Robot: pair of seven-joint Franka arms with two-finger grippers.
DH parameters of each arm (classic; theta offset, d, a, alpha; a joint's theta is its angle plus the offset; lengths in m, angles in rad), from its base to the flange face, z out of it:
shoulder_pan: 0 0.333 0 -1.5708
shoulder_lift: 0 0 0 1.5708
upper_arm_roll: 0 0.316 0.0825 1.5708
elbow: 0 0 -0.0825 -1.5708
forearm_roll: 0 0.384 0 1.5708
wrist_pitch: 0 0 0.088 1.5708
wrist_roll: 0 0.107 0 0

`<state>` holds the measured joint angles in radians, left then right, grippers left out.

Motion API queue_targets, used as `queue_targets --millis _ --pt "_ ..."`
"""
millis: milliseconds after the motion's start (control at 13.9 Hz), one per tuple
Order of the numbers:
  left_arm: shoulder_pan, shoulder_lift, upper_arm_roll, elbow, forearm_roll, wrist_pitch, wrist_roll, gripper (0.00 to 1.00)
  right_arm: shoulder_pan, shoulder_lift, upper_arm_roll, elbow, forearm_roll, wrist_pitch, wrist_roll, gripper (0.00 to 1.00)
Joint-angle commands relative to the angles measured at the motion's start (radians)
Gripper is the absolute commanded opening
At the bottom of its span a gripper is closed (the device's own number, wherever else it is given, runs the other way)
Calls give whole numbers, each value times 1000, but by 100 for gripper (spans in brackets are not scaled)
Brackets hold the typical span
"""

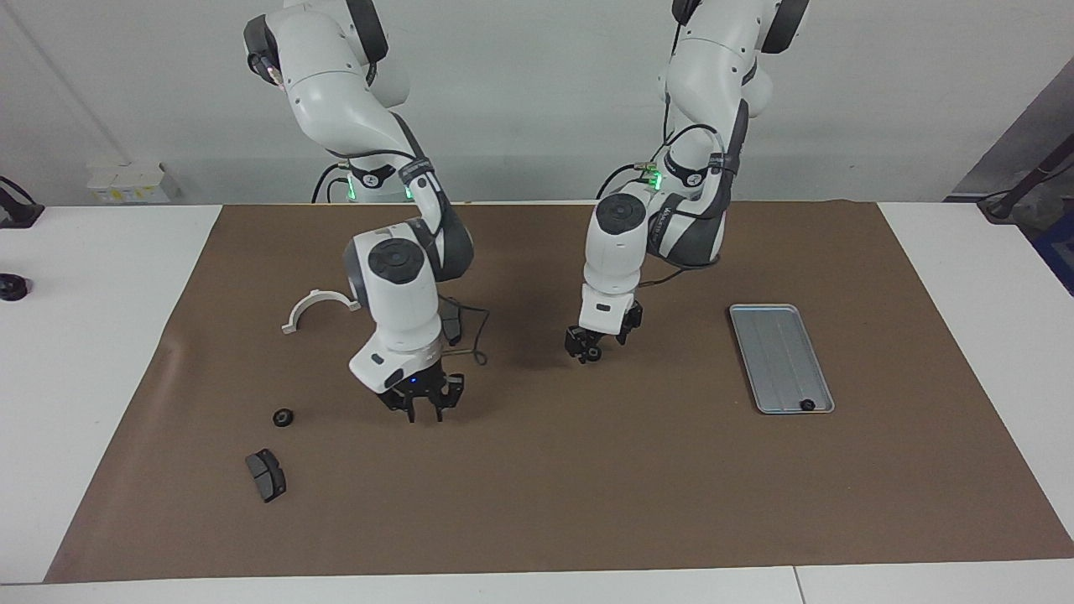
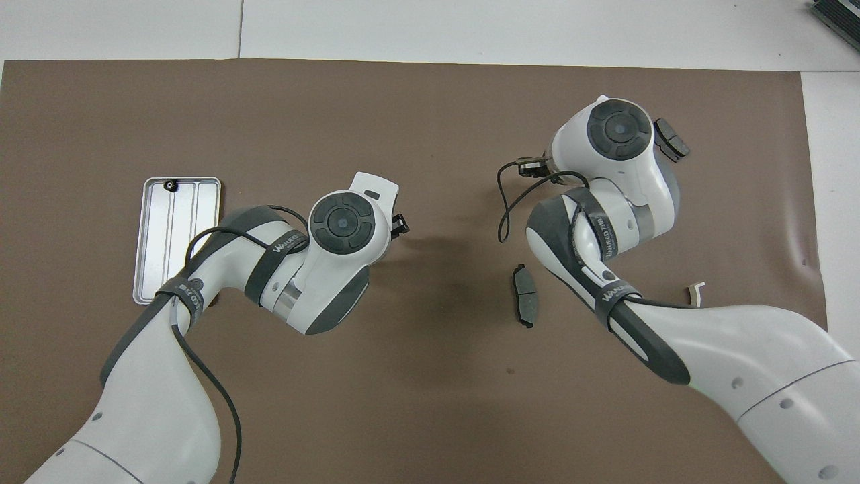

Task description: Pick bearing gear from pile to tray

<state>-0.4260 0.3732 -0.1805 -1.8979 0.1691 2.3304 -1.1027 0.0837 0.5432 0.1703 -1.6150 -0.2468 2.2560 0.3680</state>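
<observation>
Left pincer (image 1: pixel 590 350) is hanging directly over a bearing gear (image 1: pixel 593 356) lying mid-surface (image 1: pixel 587 486), grip unclear. Tray (image 1: pixel 776 335) is lying toward the left arm's end. Right pincer (image 1: pixel 422 408), state unclear, is hovering beside a second gear (image 1: pixel 284 417).

White lettering showing on dark bands (image 2: pixel 600 232) wrapping both robot arms, overhead view; apparently reading "WANJEED", remaining characters too small for making out.
</observation>
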Motion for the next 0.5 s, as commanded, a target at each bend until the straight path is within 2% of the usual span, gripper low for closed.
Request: queue_targets --millis 0,144,432 --pt "-22 1 18 -27 24 36 -52 69 -108 -25 18 -37 -5 -76 -53 51" --pt "-33 0 19 -47 26 61 -58 60 -163 -40 18 -75 -5 -85 -57 55" --pt "-25 0 21 -73 63 104 -58 58 -223 -57 17 -118 -5 -84 -73 75"
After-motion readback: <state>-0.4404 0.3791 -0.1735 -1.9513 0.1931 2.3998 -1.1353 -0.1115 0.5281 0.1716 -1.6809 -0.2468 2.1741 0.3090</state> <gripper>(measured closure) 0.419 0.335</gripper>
